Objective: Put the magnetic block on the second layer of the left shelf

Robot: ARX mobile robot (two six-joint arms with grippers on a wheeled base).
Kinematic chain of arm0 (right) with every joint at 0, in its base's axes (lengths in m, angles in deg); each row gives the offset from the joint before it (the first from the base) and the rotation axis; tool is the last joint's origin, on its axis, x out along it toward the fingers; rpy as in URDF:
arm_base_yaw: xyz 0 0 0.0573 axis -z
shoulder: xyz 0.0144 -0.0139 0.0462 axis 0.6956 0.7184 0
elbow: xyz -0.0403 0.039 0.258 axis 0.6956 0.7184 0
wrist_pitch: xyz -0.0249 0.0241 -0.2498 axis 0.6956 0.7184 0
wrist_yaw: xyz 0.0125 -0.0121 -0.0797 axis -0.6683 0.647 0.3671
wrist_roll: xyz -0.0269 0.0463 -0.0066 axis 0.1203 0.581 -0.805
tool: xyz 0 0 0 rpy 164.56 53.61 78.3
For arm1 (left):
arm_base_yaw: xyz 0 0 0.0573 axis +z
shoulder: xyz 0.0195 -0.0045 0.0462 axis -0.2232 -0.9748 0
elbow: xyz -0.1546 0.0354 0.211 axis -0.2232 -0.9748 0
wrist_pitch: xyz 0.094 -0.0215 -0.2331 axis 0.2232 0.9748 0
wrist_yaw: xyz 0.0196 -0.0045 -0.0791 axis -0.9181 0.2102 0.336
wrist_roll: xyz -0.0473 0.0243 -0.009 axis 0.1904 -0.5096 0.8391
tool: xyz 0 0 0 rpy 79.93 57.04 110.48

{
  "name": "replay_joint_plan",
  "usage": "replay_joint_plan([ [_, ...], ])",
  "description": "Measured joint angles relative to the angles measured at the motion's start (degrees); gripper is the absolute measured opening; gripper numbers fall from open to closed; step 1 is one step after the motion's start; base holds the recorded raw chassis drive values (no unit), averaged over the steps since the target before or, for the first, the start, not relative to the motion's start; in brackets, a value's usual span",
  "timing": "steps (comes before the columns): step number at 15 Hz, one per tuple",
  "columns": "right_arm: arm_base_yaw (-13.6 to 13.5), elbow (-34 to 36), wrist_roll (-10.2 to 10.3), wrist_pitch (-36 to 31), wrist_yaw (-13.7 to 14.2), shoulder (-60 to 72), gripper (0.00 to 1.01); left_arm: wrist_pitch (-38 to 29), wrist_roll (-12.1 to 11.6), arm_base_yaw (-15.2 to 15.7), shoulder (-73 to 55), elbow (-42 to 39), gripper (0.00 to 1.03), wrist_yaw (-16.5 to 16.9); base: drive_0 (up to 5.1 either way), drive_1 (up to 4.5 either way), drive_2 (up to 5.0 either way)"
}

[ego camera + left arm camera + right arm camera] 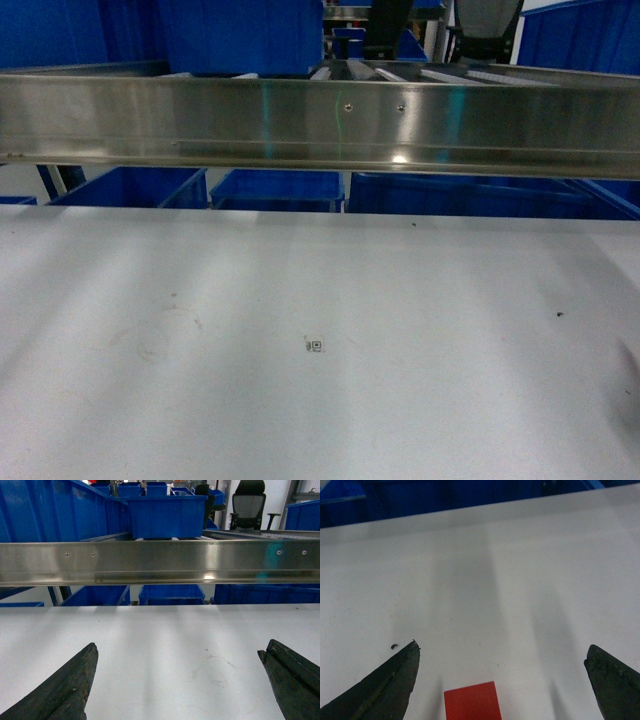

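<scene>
The magnetic block (472, 702), a small flat bright red rectangle, lies on the white table at the bottom edge of the right wrist view. It sits between the spread dark fingers of my right gripper (502, 652), nearer the left finger (395, 680), touching neither. My left gripper (180, 650) is also open over bare white table, with nothing between its fingers (70, 685). Neither gripper nor the block shows in the head view. A steel shelf rail (320, 115) crosses the head view; the same steel shelf rail (160, 562) runs ahead of the left gripper.
Blue plastic bins (135, 188) stand under the rail beyond the table's far edge, and a larger bin (165, 515) sits on the shelf. A black office chair (248, 507) is at the back right. A small printed marker (314, 346) lies mid-table.
</scene>
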Motion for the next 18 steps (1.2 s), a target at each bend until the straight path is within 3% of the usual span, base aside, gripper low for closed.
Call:
replay_joint_plan([
  [3,-0.68,2.93,-0.17,-3.08,-1.75,2.8,0.98,0.0,0.0,0.0,0.0,0.0,0.98,0.0,0.0,0.0,0.0],
  [10,-0.81,5.51,-1.99,-9.22,-1.14,9.03,0.98,0.0,0.0,0.0,0.0,0.0,0.98,0.0,0.0,0.0,0.0],
  [15,1.79,4.15,-3.85,-11.1,-1.36,12.9,0.98,0.0,0.0,0.0,0.0,0.0,0.98,0.0,0.0,0.0,0.0],
  [18,2.08,3.78,-3.82,-12.28,-2.62,13.14,0.98,0.0,0.0,0.0,0.0,0.0,0.98,0.0,0.0,0.0,0.0],
])
